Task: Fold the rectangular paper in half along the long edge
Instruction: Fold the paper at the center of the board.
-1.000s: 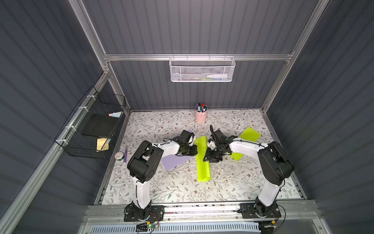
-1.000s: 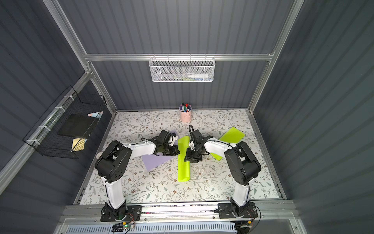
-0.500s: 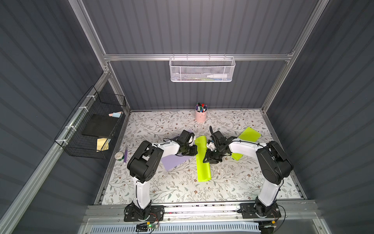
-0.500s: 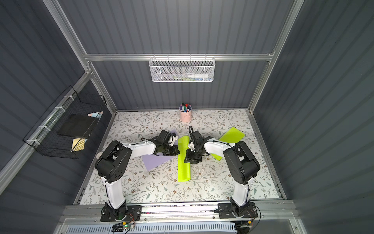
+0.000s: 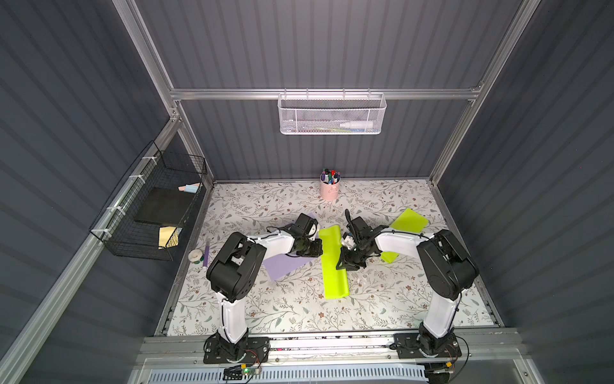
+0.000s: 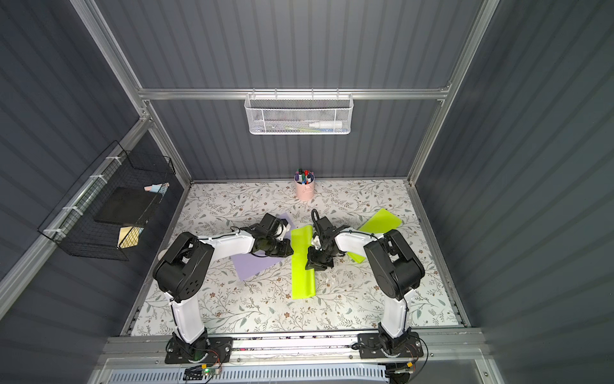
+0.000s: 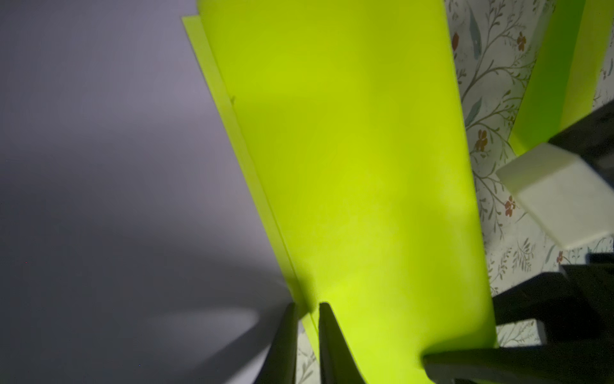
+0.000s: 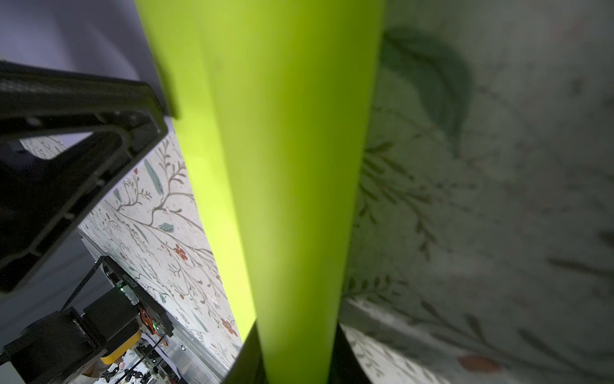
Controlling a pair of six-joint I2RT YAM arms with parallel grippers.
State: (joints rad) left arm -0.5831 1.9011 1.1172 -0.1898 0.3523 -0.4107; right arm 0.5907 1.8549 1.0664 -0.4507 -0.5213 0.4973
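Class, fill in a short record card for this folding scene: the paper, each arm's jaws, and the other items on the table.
paper: lime paper, doubled over lengthwise, on floral table
left jaws: nearly closed astride its open edges; grip unclear
right jaws: closed on its rounded fold
other items: purple sheet, second lime sheet, pink pen cup

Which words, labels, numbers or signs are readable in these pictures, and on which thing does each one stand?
No text can be read with certainty.
Black electronics module, right wrist view: a row of white characters, too blurred to read.
Pink pen cup: a faint mark, too small to read.
White bottle in the white mesh basket: no label can be made out.
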